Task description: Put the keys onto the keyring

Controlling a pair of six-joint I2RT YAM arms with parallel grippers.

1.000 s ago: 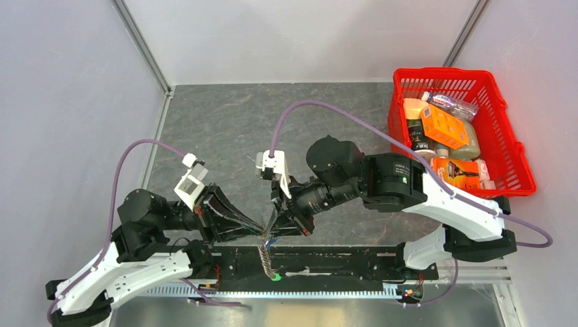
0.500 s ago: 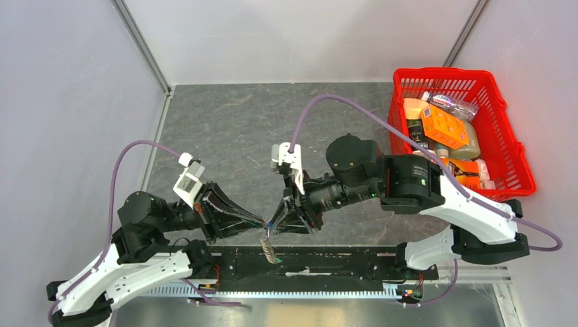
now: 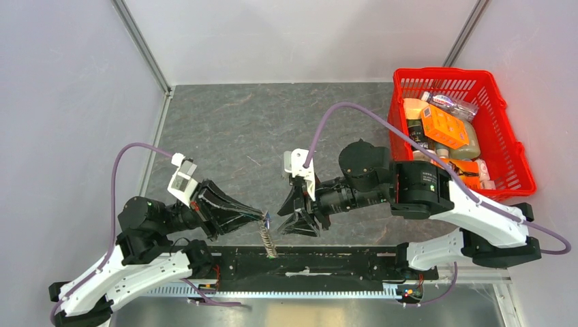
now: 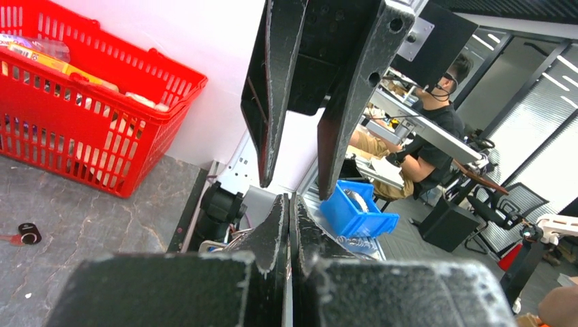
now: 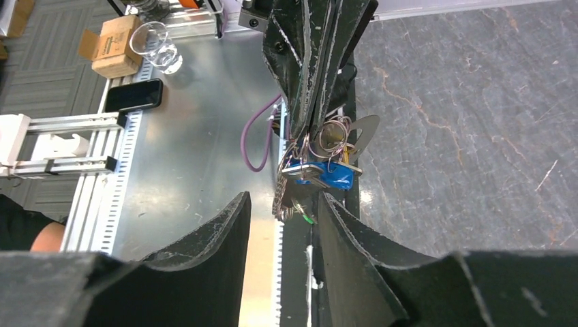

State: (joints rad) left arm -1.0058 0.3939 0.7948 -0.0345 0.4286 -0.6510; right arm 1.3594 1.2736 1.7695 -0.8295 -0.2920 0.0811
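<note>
Left gripper [image 3: 264, 217] was pressed shut on the keyring [image 5: 327, 134], lower centre of the top view. We saw thin silver wire loops bunched at its scuffed black fingertips. Keys [image 5: 330, 176] hung among the loops, one with a blue plastic cap, beside a flat silver piece. Twisted metal chain [image 3: 268, 240] dangled down to a small green tag [image 3: 272, 257]. Right gripper [image 3: 281, 221] was partly open just right of the bunch, holding nothing. Red plastic mesh basket [image 3: 409, 82] sat upper right.

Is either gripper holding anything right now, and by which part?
The left gripper pinches the keyring by its metal loops; the blue-capped keys and chain hang below. The right gripper is open, holding nothing.
</note>
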